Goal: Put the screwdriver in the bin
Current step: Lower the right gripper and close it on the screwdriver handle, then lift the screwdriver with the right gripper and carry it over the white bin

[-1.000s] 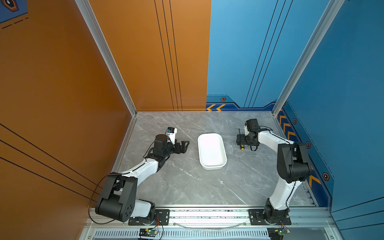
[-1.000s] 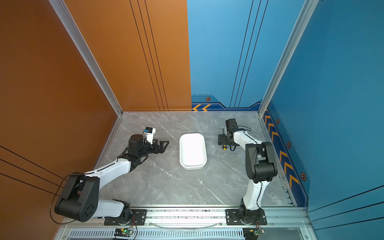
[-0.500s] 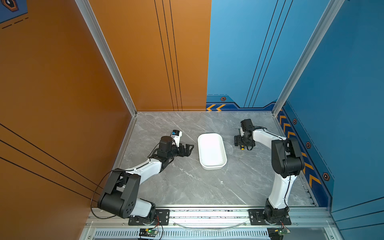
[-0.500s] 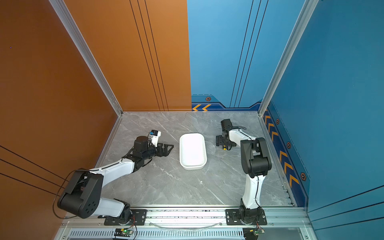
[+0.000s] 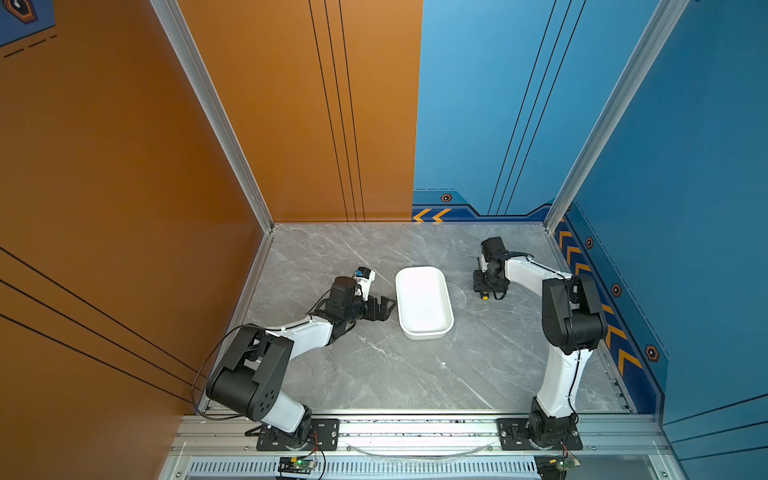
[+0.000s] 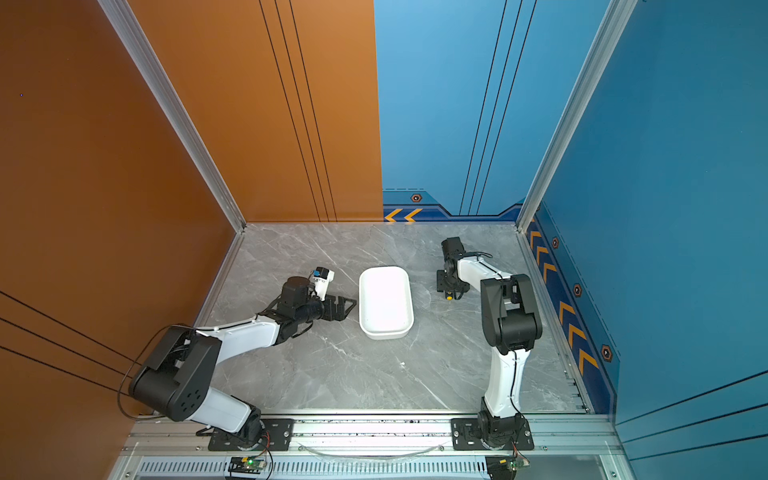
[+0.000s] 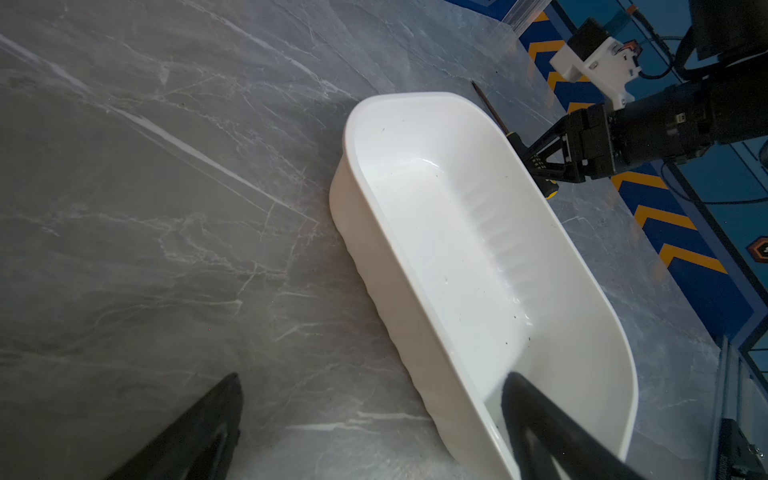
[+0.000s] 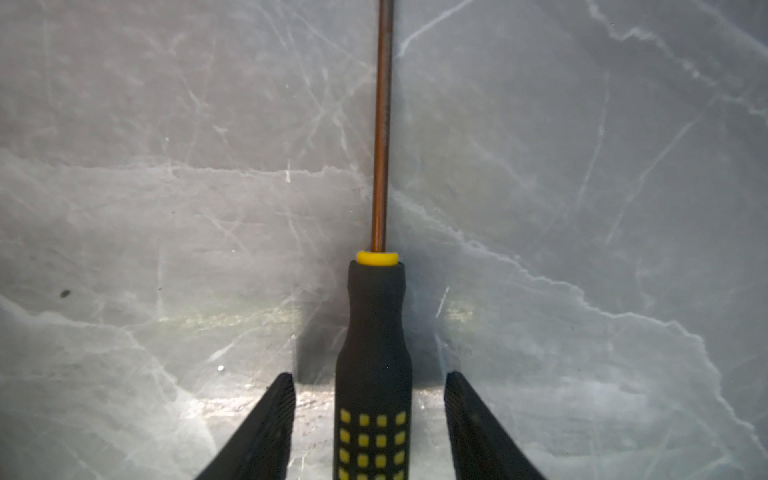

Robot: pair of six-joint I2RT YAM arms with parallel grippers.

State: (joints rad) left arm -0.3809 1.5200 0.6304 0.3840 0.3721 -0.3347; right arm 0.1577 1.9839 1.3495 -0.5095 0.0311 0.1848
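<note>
On the grey marble tabletop (image 5: pixel 374 374), nearest: left gripper (image 5: pixel 390 308), jaws wide apart, at the white bin's (image 5: pixel 424 333) left rim. Farther right: right gripper (image 8: pixel 369 376), jaws apart astride the screwdriver (image 8: pixel 374 324) handle, gaps both sides. Screwdriver flat on marble, outside bin.

In both top views the right jaws and wrist cover most of the screwdriver (image 5: pixel 484 296), leaving only its yellow end cap and a sliver of shaft, too small to show any contact. In the right wrist view the picture's edges cut off the shaft's tip, the handle's end and the jaws' rear. In the left wrist view the bin's (image 7: pixel 457 249) far rim hides part of the handle, and the left jaws run off the frame, one covering the bin's near end.
</note>
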